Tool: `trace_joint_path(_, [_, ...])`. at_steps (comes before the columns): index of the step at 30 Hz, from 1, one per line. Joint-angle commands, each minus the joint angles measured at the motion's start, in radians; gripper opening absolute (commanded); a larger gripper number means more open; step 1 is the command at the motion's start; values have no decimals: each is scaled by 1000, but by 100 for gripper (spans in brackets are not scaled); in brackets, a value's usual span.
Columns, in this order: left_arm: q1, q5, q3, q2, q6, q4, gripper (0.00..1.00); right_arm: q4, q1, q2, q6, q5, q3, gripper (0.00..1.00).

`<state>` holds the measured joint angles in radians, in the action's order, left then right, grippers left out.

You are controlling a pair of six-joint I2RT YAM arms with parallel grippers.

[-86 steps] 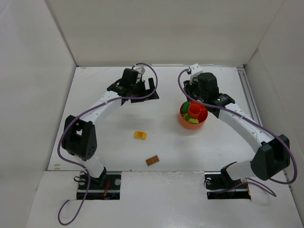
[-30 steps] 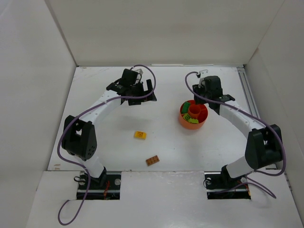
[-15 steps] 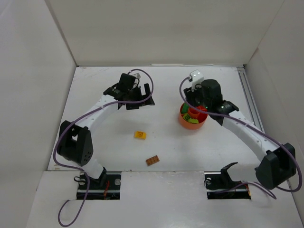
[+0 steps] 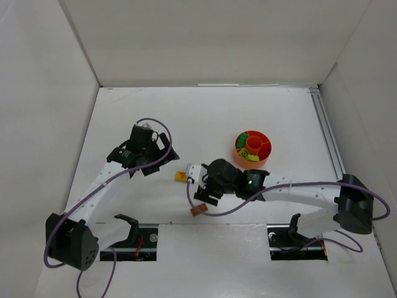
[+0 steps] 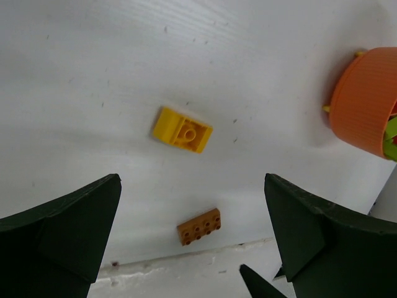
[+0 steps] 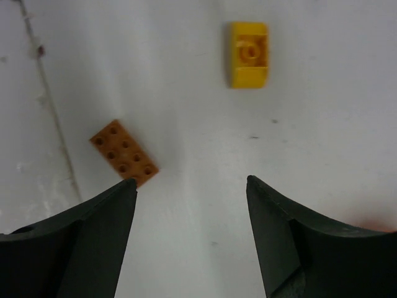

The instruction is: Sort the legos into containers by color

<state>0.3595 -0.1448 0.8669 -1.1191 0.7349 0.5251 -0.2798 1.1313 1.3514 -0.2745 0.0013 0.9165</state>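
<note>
Two loose pieces lie on the table [image 4: 124,112], both well apart from the bowl [image 4: 252,149], nearer the front edge and left of it: a yellow brick [image 4: 182,176] and, farther from the bowl, a brown brick [image 4: 198,210]. The right claw [image 6: 189,186] hangs above them, jaws spread and empty (so is the left claw [image 5: 192,186], farther left of the bowl). Pickup is the step in hand — which brick is unclear — so next: descend, straddle one, close.

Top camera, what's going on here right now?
The right gripper, open and empty, hovers over the two bricks left on the table: a yellow brick and a brown brick. The left gripper, also open and empty, hangs nearby. The other bricks lie in the orange bowl.
</note>
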Motion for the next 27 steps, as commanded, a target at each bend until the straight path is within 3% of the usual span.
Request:
trace_joint_path(1, [2, 46, -67, 123, 78, 75, 100, 30, 91, 67, 52, 63, -5, 78])
trace_joint_path(7, [2, 91, -68, 260, 109, 133, 100, 11, 174, 196, 64, 132, 7, 79])
trace_joint_path(18, [2, 91, -68, 295, 100, 133, 100, -67, 203, 402, 9, 181, 131, 79])
trace_joint_path(20, [2, 102, -59, 295, 100, 133, 100, -67, 203, 431, 9, 192, 156, 72])
trace_joint_path(26, [2, 122, -40, 263, 80, 133, 100, -85, 203, 443, 0, 180, 166, 34])
trace_joint_path(27, [2, 122, -31, 263, 80, 133, 100, -85, 203, 425, 0, 180, 166, 34])
